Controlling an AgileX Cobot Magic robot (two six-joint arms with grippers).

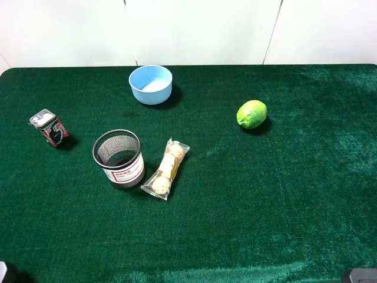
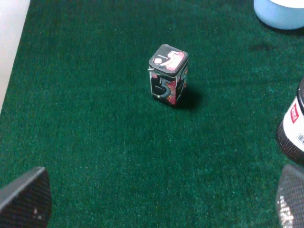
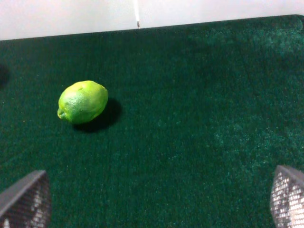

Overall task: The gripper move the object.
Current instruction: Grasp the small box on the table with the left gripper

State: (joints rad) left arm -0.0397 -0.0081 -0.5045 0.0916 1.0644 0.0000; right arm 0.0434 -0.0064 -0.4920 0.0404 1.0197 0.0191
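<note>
The object, a small black box (image 1: 50, 128) with red and white markings and a silver-grey top, stands upright on the green cloth at the far left. It also shows in the left wrist view (image 2: 168, 74), well ahead of my left gripper (image 2: 156, 202), whose fingertips (image 2: 26, 199) are spread wide with nothing between them. My right gripper (image 3: 156, 202) is open and empty too, with a lime (image 3: 82, 101) ahead of it. In the high view only small bits of the two arms show at the bottom corners.
A black mesh cup (image 1: 118, 158) with a white label stands beside a clear packet of biscuits (image 1: 166, 169) left of centre. A light blue bowl (image 1: 151, 84) sits at the back. The lime (image 1: 251, 114) lies right of centre. The white wall runs behind the table's far edge.
</note>
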